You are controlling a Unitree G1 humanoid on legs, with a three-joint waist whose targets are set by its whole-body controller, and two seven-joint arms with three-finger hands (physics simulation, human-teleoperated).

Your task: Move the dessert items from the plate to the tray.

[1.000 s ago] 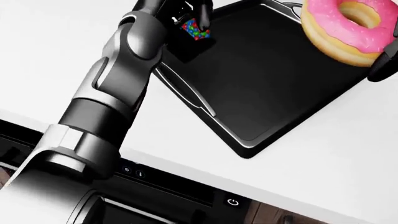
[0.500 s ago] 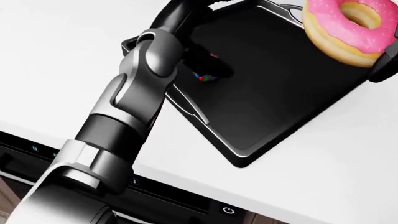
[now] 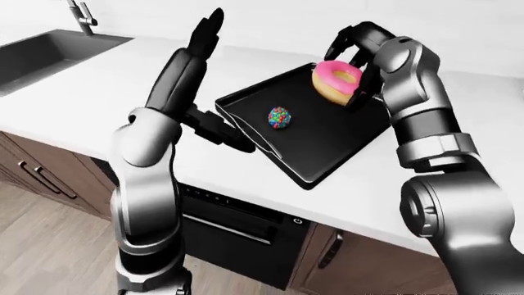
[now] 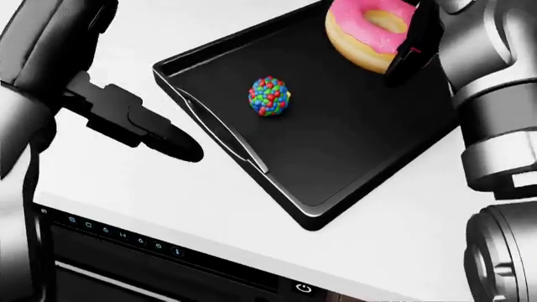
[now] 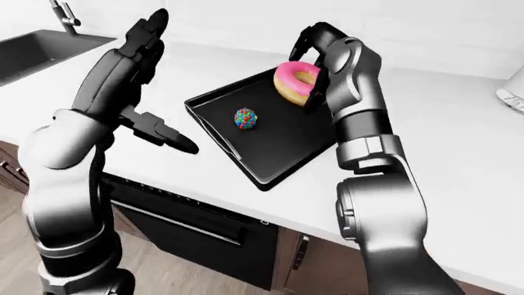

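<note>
A black tray [image 4: 335, 145] lies at an angle on the white counter. On its left half rests a round ball of coloured sprinkles [image 4: 269, 96], with nothing touching it. A pink-iced donut [image 4: 369, 31] hangs above the tray's upper right part, and my right hand [image 3: 354, 70] is shut on it with dark fingers [image 4: 411, 53] wrapped round its rim. My left hand [image 3: 221, 80] is raised over the counter left of the tray, open, with fingers spread upward and one dark finger [image 4: 138, 126] pointing toward the tray's left rim.
A steel sink [image 3: 49, 52] with a tap [image 3: 82, 18] sits at the counter's far left. A black appliance [image 3: 238, 227] and wooden cabinet doors [image 3: 49, 178] are below the counter edge. A white object [image 5: 513, 95] is cut by the right edge of the right-eye view.
My left hand let go of the sprinkle ball on the tray and pulled back to the left and upward. The head view has shifted. The donut stays in my right hand.
</note>
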